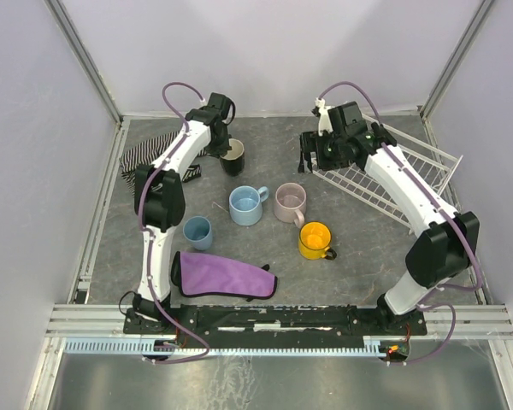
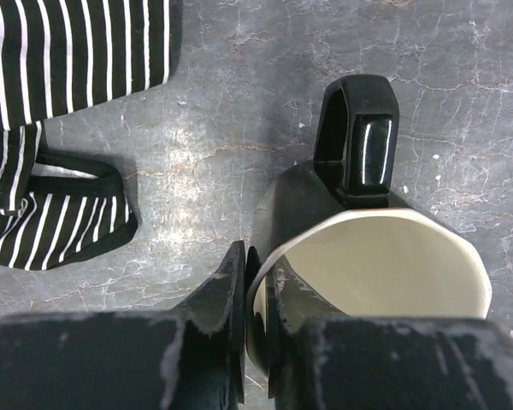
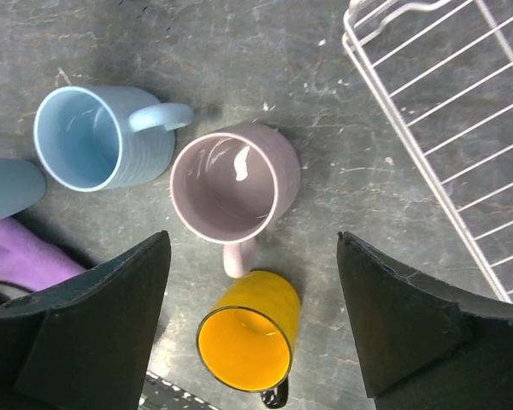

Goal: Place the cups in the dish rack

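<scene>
Left hand (image 2: 255,282): closed on the wall of the glossy black cup (image 2: 372,265), one finger inside the cream interior and one outside. The cup's angular handle points away from the hand. A striped cloth (image 2: 60,128) lies to the left on the mottled grey desk (image 2: 239,102).

Right hand (image 3: 252,248): spread wide, holding nothing, above the pink cup (image 3: 231,184). The ribbed light blue cup (image 3: 90,137) is to the left, the yellow cup (image 3: 244,337) is nearer, and the white wire dish rack (image 3: 445,128) is to the right.

Even, diffuse overhead light, all three views bright. Shadows on the mottled grey worktop (image 1: 359,256) are soft and hug each object. A white specular streak marks the handle of the glossy black ceramic mug (image 2: 368,154); a small glint lies inside the pale pink ceramic mug (image 3: 231,184). Focus is sharp throughout.
</scene>
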